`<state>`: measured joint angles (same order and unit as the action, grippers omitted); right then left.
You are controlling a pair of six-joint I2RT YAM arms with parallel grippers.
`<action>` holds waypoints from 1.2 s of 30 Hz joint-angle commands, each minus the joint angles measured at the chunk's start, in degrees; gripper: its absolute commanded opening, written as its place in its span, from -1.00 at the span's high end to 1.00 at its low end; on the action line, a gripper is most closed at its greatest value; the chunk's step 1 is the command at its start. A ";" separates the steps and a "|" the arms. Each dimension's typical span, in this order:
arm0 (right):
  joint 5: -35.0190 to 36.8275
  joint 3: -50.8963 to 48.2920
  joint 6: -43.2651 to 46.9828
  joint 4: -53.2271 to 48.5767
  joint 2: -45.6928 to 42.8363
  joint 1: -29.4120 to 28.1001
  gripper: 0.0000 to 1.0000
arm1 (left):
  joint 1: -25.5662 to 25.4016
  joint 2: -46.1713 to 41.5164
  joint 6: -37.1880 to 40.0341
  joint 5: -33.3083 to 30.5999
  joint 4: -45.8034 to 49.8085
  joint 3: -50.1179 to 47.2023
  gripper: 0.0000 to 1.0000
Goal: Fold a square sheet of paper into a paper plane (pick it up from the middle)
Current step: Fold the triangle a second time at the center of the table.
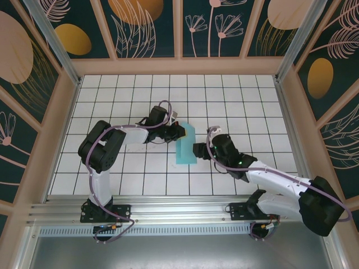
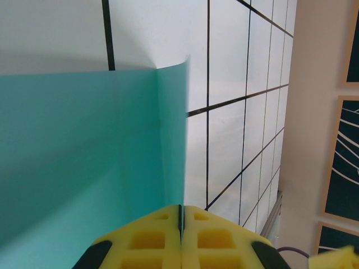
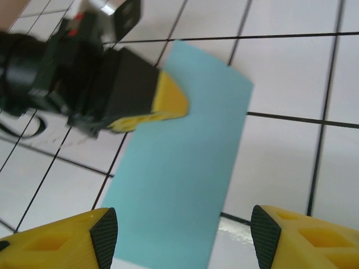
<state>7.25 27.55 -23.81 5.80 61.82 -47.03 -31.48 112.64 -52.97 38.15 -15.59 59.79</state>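
The thin, plain light cyan sheet of paper (image 1: 186, 147) lies near the middle of the white table with black grid lines (image 1: 140, 89). From above it reads as a narrow upright rectangle, about one tile wide.

The left arm (image 1: 98, 148) rises from its base, bends sharply at the elbow on the left side of the table, and runs its forearm rightward, nearly level. Its tip, the left gripper (image 1: 179, 131), sits at the sheet's upper left edge. In its own wrist view the yellow fingers (image 2: 151, 235) are pressed flat together, clamped on the paper's edge (one flap curves up off the table just beyond them).

The right arm (image 1: 280, 182) folds back to a large elbow at the far right, then stretches its forearm leftward and low. The right gripper (image 1: 196, 150) hangs just beside the sheet's right edge. In its wrist view the two yellow fingers (image 3: 67, 238) stand wide apart, with the paper beneath the gap and neither pad touching it.
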 commanded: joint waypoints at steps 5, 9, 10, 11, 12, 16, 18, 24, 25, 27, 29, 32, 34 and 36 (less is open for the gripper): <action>9.19 3.95 5.28 0.13 6.65 -11.42 -0.36 | 0.28 -1.11 1.59 0.43 1.68 1.12 0.84; 15.98 9.23 6.54 -1.97 16.10 -16.59 -0.37 | 0.31 -1.15 1.86 0.53 1.82 1.21 0.83; 17.76 10.41 6.49 -2.59 18.03 -17.29 -0.37 | 0.35 -1.17 1.94 0.55 1.96 1.25 0.83; 18.38 11.63 6.79 -3.53 19.89 -17.91 -0.37 | 0.28 -1.04 2.03 0.54 2.23 1.38 0.83; 18.56 12.89 7.02 -4.26 21.48 -18.45 -0.37 | 0.29 -1.05 2.28 0.69 2.47 1.46 0.83; 20.39 15.84 6.73 -6.14 26.12 -20.38 -0.37 | 0.33 -0.94 2.83 0.44 3.18 1.47 0.82; 22.95 17.16 6.30 -7.87 27.99 -21.54 -0.37 | 0.28 -0.98 2.96 0.52 3.44 1.47 0.82; 28.92 19.43 4.49 -12.92 31.19 -23.55 -0.24 | 0.35 -1.02 3.13 0.21 3.78 1.64 0.82; 29.92 19.33 4.39 -12.98 31.20 -24.09 -0.15 | 0.30 -0.94 3.17 0.18 4.06 1.82 0.81; 31.41 19.09 3.77 -13.25 31.07 -24.54 -0.02 | 0.35 -1.02 3.23 0.02 4.17 1.91 0.82; 32.52 19.18 2.84 -13.93 30.77 -24.76 0.10 | 0.28 -1.02 3.45 -0.15 4.64 2.17 0.81; 33.92 19.31 2.68 -14.04 30.56 -25.51 0.19 | 0.32 -0.93 3.59 -0.30 4.91 2.22 0.81; 34.62 19.45 2.64 -13.82 30.46 -25.84 0.25 | 0.32 -0.77 3.59 -0.27 5.01 2.39 0.81; 34.70 19.30 2.48 -13.63 30.33 -25.94 0.31 | 0.33 -0.73 3.67 -0.35 5.20 2.52 0.81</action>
<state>38.92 45.39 -20.32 -6.59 92.77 -72.40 -31.48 112.64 -50.65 38.26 -11.70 60.80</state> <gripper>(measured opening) 0.353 0.096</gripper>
